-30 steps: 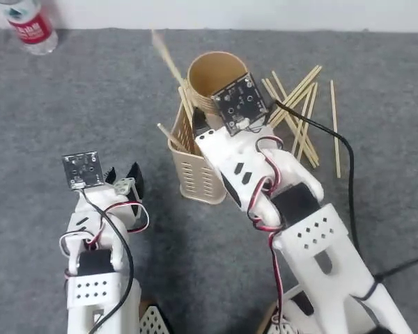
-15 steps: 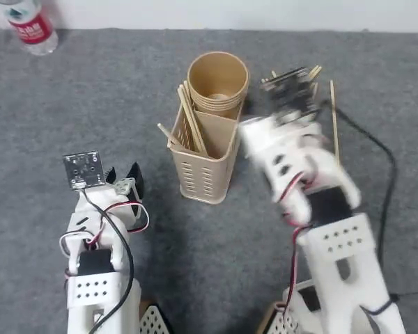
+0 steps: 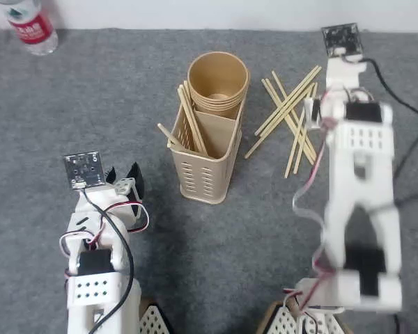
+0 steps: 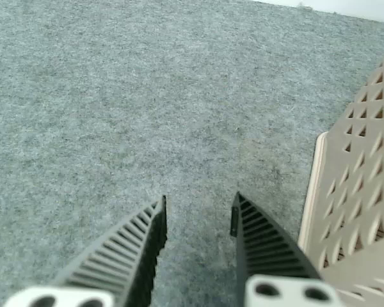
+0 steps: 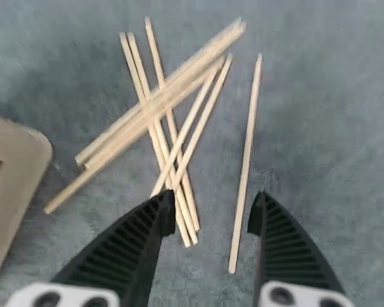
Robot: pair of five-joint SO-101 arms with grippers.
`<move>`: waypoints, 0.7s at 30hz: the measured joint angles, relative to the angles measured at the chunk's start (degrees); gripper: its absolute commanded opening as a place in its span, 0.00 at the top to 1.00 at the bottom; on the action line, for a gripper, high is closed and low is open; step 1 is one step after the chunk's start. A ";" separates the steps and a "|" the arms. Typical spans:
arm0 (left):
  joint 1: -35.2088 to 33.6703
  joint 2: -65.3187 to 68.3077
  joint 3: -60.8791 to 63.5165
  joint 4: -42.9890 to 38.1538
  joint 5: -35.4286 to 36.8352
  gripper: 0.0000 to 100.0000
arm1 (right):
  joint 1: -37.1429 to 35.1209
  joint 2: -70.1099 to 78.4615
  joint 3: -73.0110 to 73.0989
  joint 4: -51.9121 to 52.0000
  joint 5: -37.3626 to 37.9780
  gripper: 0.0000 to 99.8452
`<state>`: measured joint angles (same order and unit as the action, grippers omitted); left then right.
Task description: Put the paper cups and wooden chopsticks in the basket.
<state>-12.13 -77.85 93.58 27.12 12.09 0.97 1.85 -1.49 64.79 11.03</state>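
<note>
- The basket (image 3: 205, 163) is standing upright near the middle of the grey counter (image 3: 90, 104).
- A stack of cups (image 3: 218, 80) is sitting in the basket's far compartment.
- Several chopsticks (image 3: 191, 125) are leaning in the near compartment, their ends poking above the rim.
- The loose chopsticks (image 3: 292, 118) are lying crisscrossed on the counter near the basket, on the right arm's side.
- The right arm (image 3: 355, 174) is stretching out alongside that pile.
- The right tool (image 5: 214, 198) is hanging over the near ends of the loose chopsticks, jaws half open and gripping nothing.
- A single stick (image 5: 246, 160) is lying a little apart from the pile, with its near end showing between the right tool's jaws.
- The left tool (image 4: 199, 201) is sitting low over bare counter just beside the basket's perforated wall, jaws parted and empty.
- A bottle (image 3: 29, 24) is standing at the far corner, well apart from everything else.
</note>
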 measured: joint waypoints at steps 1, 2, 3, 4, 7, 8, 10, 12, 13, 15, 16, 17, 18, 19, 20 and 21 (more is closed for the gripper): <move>0.00 0.00 0.00 0.00 0.00 0.83 | 0.09 4.04 -4.13 2.46 0.09 0.81; 0.00 0.00 0.00 0.00 0.00 0.83 | 0.35 8.00 -8.26 4.75 0.09 0.81; 0.00 0.00 0.00 0.00 0.00 0.83 | 0.53 11.87 -12.57 7.03 0.09 0.81; 0.00 0.00 0.00 0.00 0.00 0.83 | 0.62 15.65 -16.44 9.14 0.09 0.81; 0.00 0.00 0.00 0.00 0.00 0.83 | 0.35 26.55 -27.78 13.98 0.09 0.81; 0.00 0.00 0.00 0.00 0.00 0.83 | 0.35 29.80 -31.12 15.30 0.09 0.81; 0.00 0.00 0.00 0.00 0.00 0.83 | 0.44 35.96 -38.15 17.23 -1.41 0.81; 0.00 0.00 0.00 0.00 0.00 0.83 | 0.44 41.41 -44.75 18.64 -2.81 0.81; 0.00 0.00 0.00 0.00 0.00 0.83 | 0.44 44.13 -47.91 19.34 -3.25 0.81; 0.00 0.00 0.00 0.00 0.00 0.83 | 0.00 48.97 -54.24 20.75 -3.60 0.81; 0.00 0.00 0.00 0.00 0.00 0.83 | -0.44 51.16 -57.14 21.54 -3.60 0.81; 0.00 0.00 0.00 0.00 0.00 0.83 | -0.97 53.36 -60.04 22.33 -3.60 0.81; 0.00 0.00 0.00 0.00 0.00 0.83 | -1.58 55.30 -62.51 23.12 -3.60 0.81; 0.00 0.00 0.00 0.00 0.00 0.83 | -2.20 57.23 -65.05 23.82 -3.60 0.81; 0.00 0.00 0.00 0.00 0.00 0.83 | -2.81 59.08 -67.60 24.53 -3.60 0.81; 0.00 0.00 0.00 0.00 0.00 0.83 | -3.43 60.75 -69.98 24.79 -3.78 0.81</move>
<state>-12.13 -77.85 93.58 27.12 12.09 -2.46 62.59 -71.47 89.58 7.25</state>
